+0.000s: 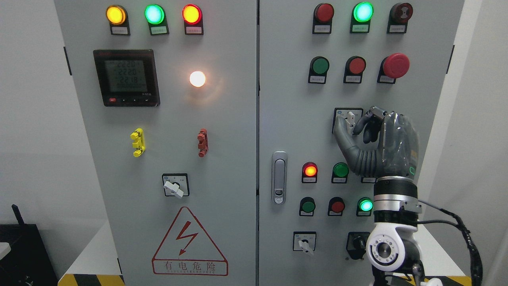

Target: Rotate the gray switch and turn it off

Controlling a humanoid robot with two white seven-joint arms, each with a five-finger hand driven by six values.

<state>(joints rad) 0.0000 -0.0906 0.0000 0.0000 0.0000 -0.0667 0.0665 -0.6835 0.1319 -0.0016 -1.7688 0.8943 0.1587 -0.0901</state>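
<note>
The gray rotary switch point(351, 120) sits on a black-rimmed light gray square plate on the right cabinet door, below the row of green and red push buttons. Its light gray knob stands roughly upright. My right hand point(352, 126) comes up from the bottom right and its thumb and forefinger pinch the knob from both sides; the other fingers curl beside it. Part of the switch plate is hidden behind the hand. My left arm does not show.
Similar rotary switches sit at lower left point(175, 185) and lower right point(304, 241), with a black key switch point(358, 242) beside my wrist. A red mushroom stop button point(395, 65) is above the hand. A door handle point(279, 177) stands left of it.
</note>
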